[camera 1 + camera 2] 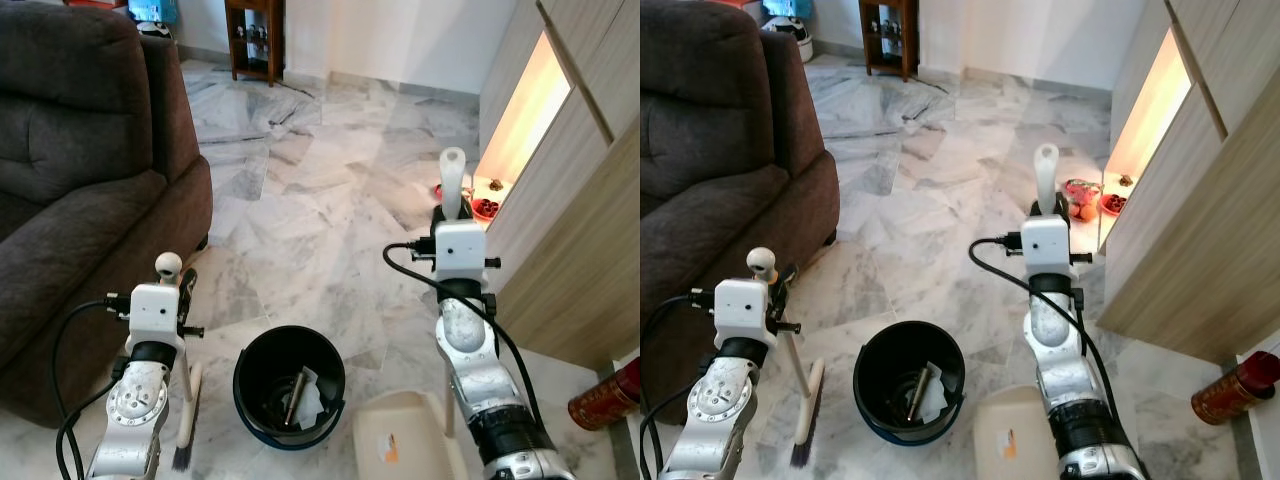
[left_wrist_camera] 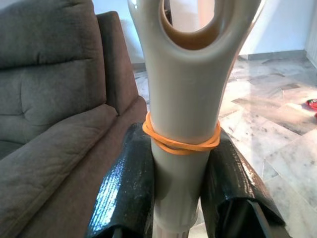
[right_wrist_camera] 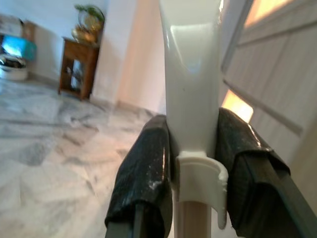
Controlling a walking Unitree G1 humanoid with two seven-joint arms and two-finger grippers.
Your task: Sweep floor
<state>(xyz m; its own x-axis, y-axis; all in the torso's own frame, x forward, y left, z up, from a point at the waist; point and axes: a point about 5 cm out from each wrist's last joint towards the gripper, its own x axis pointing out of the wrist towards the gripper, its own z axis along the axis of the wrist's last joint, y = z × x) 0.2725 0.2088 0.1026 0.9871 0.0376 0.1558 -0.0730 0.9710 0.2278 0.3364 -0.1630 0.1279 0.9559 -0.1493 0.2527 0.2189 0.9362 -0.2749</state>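
My left gripper (image 2: 178, 168) is shut on the cream broom handle (image 2: 184, 99), which has an orange rubber band around it. The broom (image 1: 186, 400) stands upright at my left, its bristle head (image 1: 184, 455) on the marble floor beside the sofa. My right gripper (image 3: 193, 163) is shut on the white dustpan handle (image 3: 190, 74). That handle (image 1: 452, 180) rises above my right wrist, and the cream dustpan (image 1: 400, 440) rests on the floor below it. A black bucket (image 1: 289, 385) with bits of rubbish inside stands between broom and dustpan.
A dark brown sofa (image 1: 80, 180) fills the left side. Wooden cabinets (image 1: 570, 220) with a lit gap line the right wall. Red items (image 1: 485, 208) lie at the cabinet's base, and a red tin (image 1: 605, 395) stands at the far right. Open marble floor (image 1: 320, 190) stretches ahead.
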